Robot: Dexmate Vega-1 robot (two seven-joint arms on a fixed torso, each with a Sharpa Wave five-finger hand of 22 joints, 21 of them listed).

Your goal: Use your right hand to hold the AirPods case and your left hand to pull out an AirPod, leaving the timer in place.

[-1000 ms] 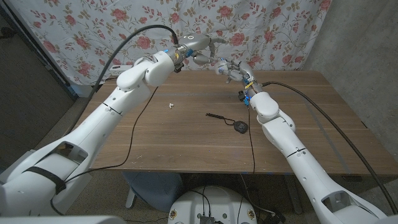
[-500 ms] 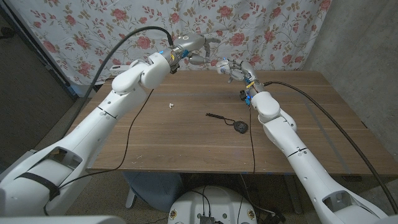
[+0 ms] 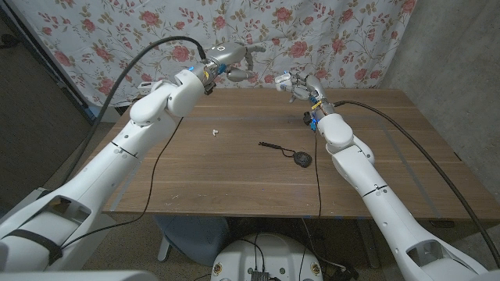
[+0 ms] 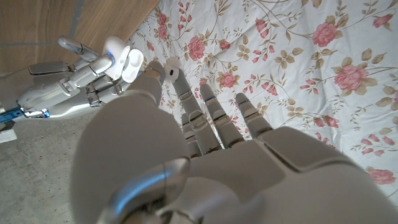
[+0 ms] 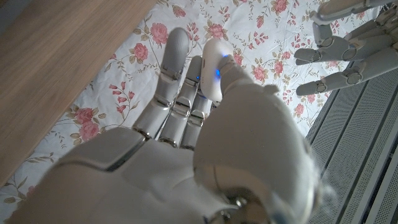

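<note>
right hand [image 3: 295, 84] held the open white airpods case [image 4: 124, 59]; left hand [image 3: 234, 58] pinched an airpod [image 4: 171, 70]; no readable writing.

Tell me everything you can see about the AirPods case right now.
The AirPods case is small, white, rounded and glossy like plastic. The right hand holds it in its fingertips, raised above the table's far edge. Its lid looks open, though not clearly. The left hand is apart from it.

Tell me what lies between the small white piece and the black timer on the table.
Head view: only the timer's thin black strap; from it to the white piece, bare table.
</note>
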